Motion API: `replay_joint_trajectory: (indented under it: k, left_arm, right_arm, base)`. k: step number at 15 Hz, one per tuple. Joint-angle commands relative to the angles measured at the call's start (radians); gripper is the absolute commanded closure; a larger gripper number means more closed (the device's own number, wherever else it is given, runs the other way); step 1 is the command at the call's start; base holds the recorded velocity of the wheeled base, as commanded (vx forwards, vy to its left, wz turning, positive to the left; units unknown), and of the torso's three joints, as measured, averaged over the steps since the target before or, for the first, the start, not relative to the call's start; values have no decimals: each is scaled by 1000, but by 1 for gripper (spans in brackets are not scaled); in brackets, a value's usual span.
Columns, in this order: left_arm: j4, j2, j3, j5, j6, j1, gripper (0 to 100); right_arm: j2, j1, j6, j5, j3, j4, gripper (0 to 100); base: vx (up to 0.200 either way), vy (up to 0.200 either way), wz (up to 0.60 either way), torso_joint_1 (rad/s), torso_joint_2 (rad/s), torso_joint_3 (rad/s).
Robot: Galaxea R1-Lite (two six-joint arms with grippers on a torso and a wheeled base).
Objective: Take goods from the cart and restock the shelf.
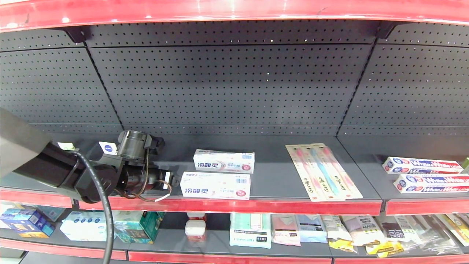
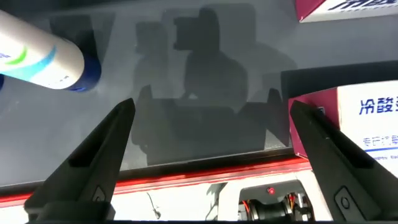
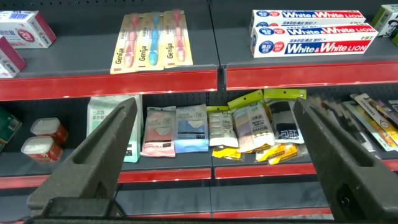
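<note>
At the shop shelf, the robot's left gripper hangs low over the dark shelf board just behind the red edge strip. Its two black fingers are spread wide with nothing between them. The front toothpaste box lies flat just beside the finger on the right-arm side, close enough that I cannot tell whether they touch. A second toothpaste box sits behind the first, further in from that same finger. On the gripper's other side, well apart from it, lies what looks like a white-and-blue tube (it could equally be a bottle).

The right gripper is held out in front of the shelving, also splayed apart and empty. Beyond its fingers three toothbrush packs lie side by side on the same shelf as the boxes. Two white toothpaste cartons are stacked one behind the other in the next bay. On the shelf below those, framed between the right gripper's fingers, stand rows of sachets, with small jars off beyond one finger.
</note>
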Motion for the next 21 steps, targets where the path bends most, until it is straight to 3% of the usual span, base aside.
replay_joint_trajectory:
  k: [1,21]
  left_arm:
    - [0,0,-2,0,0,-1,0]
    - [-16,20,-20,2,-1,-21,0]
  right_arm:
    - [2,0,0,0,0,0,0]
    - [2,0,0,0,0,0,0]
  base:
    - [0,0,0,0,0,0]
    - [0,0,0,0,0,0]
